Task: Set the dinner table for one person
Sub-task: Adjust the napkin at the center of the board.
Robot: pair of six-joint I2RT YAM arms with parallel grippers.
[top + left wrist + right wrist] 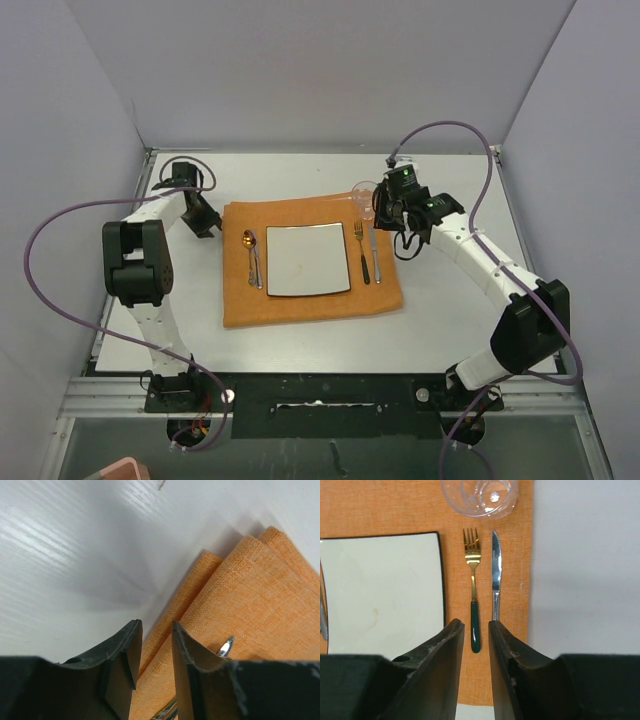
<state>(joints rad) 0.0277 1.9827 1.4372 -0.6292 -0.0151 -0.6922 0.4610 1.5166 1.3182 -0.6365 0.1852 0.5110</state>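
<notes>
Clear glass (pixel 480 497) stands just beyond my right hand (pixel 476 630), its fingers nearly together and empty, as on my left hand (pixel 156 630), so I could topple it by swinging carelessly.

The top camera looks steeply down from behind the arm bases, the orange mat (pixel 310 300) central on the dinner table (pixel 300 348). The left wrist camera sits close at the mat's far left corner. The right wrist camera overlooks its right edge, sharing the fork (pixel 473 580) and knife (pixel 495 575) with the top view.
</notes>
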